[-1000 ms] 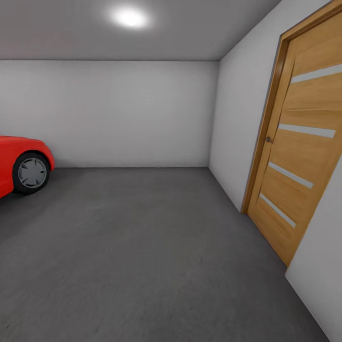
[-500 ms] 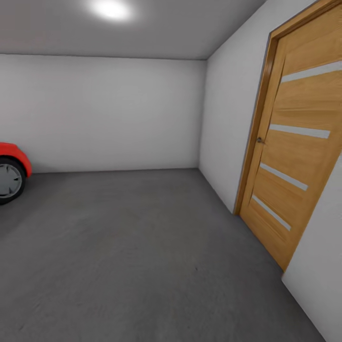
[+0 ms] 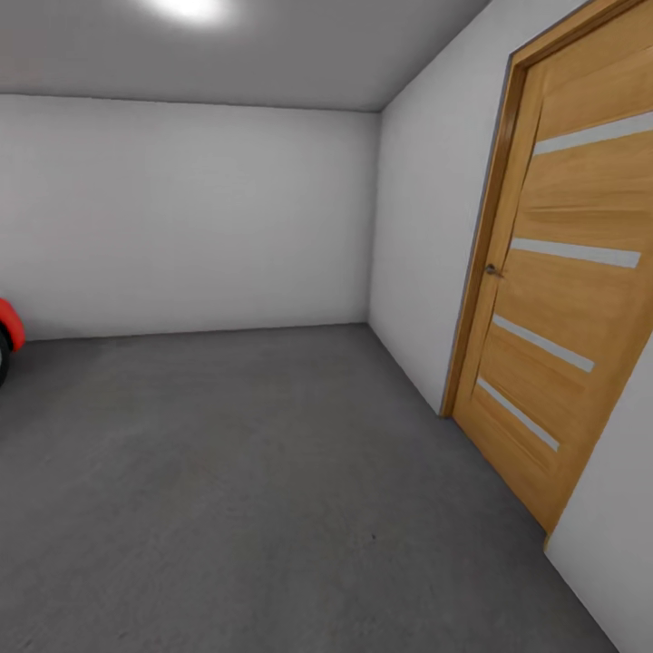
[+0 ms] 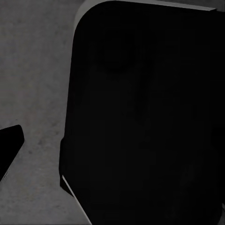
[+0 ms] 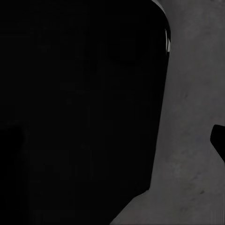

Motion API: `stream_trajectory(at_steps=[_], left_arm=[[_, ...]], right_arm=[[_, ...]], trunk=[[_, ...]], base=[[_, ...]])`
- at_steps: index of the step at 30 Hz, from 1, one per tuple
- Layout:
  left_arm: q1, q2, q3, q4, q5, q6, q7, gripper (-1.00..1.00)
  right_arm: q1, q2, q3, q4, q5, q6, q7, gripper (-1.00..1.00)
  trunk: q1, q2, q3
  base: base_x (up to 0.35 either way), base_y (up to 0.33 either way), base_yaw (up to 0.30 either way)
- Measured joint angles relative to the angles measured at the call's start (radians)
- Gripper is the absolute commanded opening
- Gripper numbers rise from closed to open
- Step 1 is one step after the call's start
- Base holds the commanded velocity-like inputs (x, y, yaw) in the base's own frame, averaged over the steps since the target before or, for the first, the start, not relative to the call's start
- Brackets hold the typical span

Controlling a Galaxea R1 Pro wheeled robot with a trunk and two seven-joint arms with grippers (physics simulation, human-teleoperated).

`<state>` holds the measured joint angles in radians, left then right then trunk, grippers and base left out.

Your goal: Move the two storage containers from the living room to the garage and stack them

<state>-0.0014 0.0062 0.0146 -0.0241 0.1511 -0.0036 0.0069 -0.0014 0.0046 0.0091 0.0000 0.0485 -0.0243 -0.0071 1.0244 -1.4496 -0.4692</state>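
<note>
A: Where the wrist cams pointed, got what?

B: Nearest, on the left wrist cam: saw a big black rounded body (image 4: pixel 140 117) with a thin pale edge, set over mottled dark grey floor (image 4: pixel 37 70). Also caught a black wedge (image 4: pixel 9 147) poking in at the frame edge, apart from that body.

A: Finger?

B: Could not tell. Same for the left gripper: spread or pressed together, could not tell from that view.

A: Right wrist cam?

B: Looked much alike. Showed another black rounded mass (image 5: pixel 79 108), lit along one corner, with the same concrete beside it. Had a small black tip (image 5: pixel 219 140) at the frame edge too. Could not tell the right gripper's state either.

A: Head cam?

B: Looked across the garage. Saw the concrete running from the bottom of the frame all the way to the far wall, matte and faintly mottled. Closest on the right: found a slatted wooden door (image 3: pixel 562 290) closed in its frame in the right wall (image 3: pixel 417 245), with four pale horizontal strips and a small handle (image 3: pixel 492 269) on its far edge. Farther off: got the plain white-grey back wall (image 3: pixel 181 218), meeting the right wall at the corner. At the far left edge, near the back wall: caught a sliver of red car (image 3: pixel 9 324) with a bit of dark tyre. Up top: saw a ceiling light (image 3: pixel 186 7) glowing.
</note>
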Motion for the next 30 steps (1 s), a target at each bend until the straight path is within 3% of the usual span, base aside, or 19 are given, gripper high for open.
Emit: stream_trajectory(at_steps=[3,8,12,30], left_arm=[[0.000,0.000,0.000,0.000,0.000,0.000,0.000,1.00],[0.000,0.000,0.000,0.000,0.000,-0.003,0.000,1.00],[0.000,0.000,0.000,0.000,0.000,-0.004,0.000,1.00],[0.000,0.000,0.001,0.000,0.000,-0.005,0.000,1.00]], right_arm=[[0.000,0.000,0.001,0.000,0.011,0.000,0.002,1.00],[0.000,0.000,-0.004,0.000,0.113,-0.001,-0.001,1.00],[0.000,0.000,-0.007,0.000,0.140,-0.002,-0.001,1.00],[0.000,0.000,-0.016,0.001,0.132,-0.014,-0.001,1.00]], trunk=[[0.000,0.000,0.000],[0.000,0.000,0.000],[0.000,0.000,0.000],[0.000,0.000,0.000]], base=[[0.321,0.088,-0.002],[0.321,0.088,0.000],[0.321,0.088,0.000],[0.321,0.088,-0.002]])
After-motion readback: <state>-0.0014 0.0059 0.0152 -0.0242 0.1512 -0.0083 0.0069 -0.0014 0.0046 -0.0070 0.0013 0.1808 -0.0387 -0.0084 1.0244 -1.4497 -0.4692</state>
